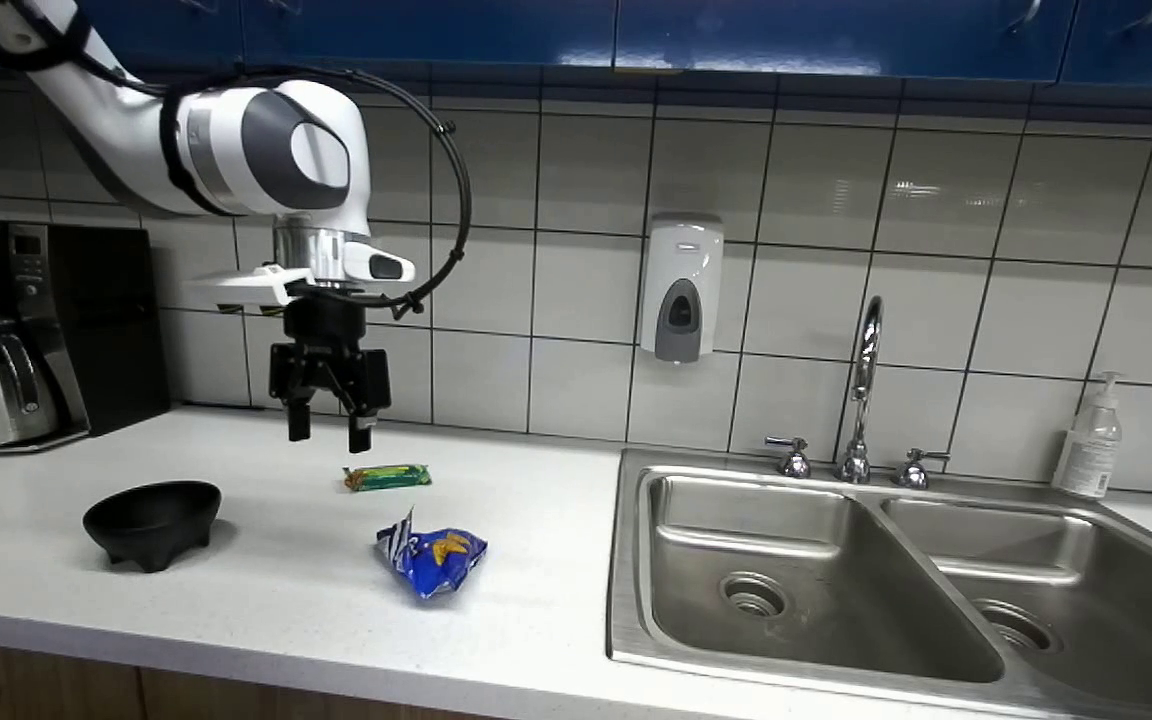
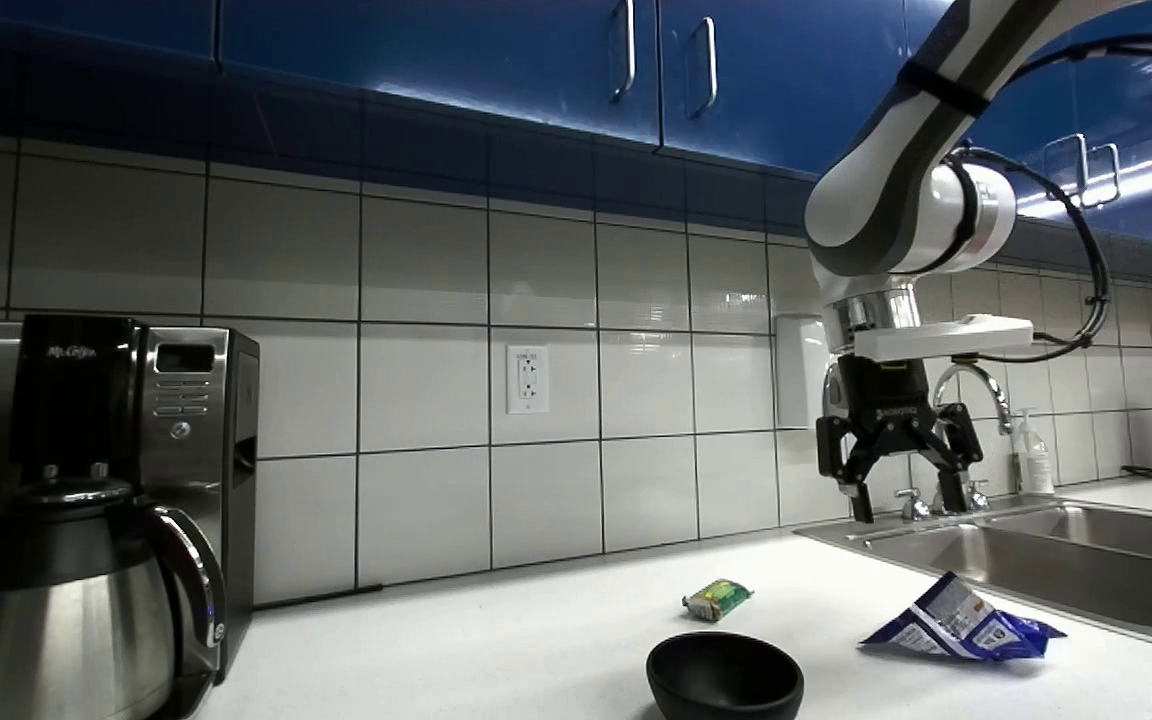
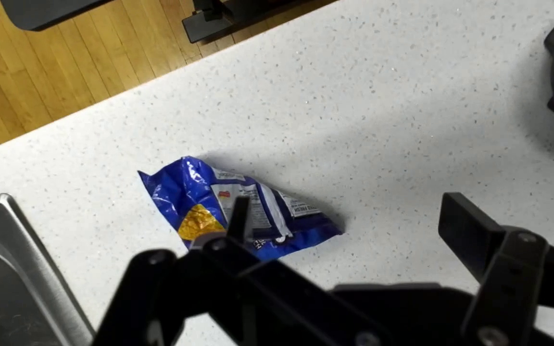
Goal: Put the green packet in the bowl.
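Gripping nothing between wide-parted fingers [image 3: 469,233]. Should move toward green packet, with long axis seemingly oblique to spread.

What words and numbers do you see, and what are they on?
"Mr. Coffee": on the coffee maker.
"ROBOTIQ": on the black base above the fingers.
"FRESH": on the blue bag; its other print is unclear.
Print on the green packet, bottle, dispenser and outlet: too small or blurred.
No readable numbers.

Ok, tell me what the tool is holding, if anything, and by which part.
Nothing is held: the tool hangs open and empty above the counter; the green packet and blue bag both lie on the counter.
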`<state>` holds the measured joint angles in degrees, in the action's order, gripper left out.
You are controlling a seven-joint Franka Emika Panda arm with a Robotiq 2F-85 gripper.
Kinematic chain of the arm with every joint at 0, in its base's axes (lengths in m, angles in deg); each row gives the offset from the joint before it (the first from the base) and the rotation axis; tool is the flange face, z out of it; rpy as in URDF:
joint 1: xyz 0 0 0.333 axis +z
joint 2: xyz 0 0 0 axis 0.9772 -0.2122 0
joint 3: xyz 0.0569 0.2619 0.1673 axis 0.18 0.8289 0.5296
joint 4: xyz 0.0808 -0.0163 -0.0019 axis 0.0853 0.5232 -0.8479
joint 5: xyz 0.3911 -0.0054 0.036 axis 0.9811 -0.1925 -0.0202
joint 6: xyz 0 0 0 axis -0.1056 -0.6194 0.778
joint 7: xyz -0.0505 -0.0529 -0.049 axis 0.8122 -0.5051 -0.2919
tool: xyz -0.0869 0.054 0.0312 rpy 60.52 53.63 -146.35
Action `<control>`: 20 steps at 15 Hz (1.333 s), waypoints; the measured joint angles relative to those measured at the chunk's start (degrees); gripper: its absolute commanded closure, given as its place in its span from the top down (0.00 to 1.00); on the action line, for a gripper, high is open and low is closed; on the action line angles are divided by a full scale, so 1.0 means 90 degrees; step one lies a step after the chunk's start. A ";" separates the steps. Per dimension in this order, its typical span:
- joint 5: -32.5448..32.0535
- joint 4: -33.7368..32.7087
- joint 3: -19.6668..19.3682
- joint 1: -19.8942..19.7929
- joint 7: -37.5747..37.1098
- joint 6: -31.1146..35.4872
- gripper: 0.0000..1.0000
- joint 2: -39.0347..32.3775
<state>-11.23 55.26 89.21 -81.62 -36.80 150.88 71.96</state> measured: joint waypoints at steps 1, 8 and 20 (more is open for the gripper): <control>0.0039 -0.0100 0.0006 0.0023 -0.0076 0.0052 1.00 -0.0155; 0.0482 -0.0935 0.0006 0.0137 -0.0674 0.0331 1.00 -0.1192; 0.0517 -0.1952 -0.0049 0.0376 -0.2126 0.1143 1.00 -0.2483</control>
<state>-6.57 37.69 88.77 -78.24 -55.93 161.17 49.61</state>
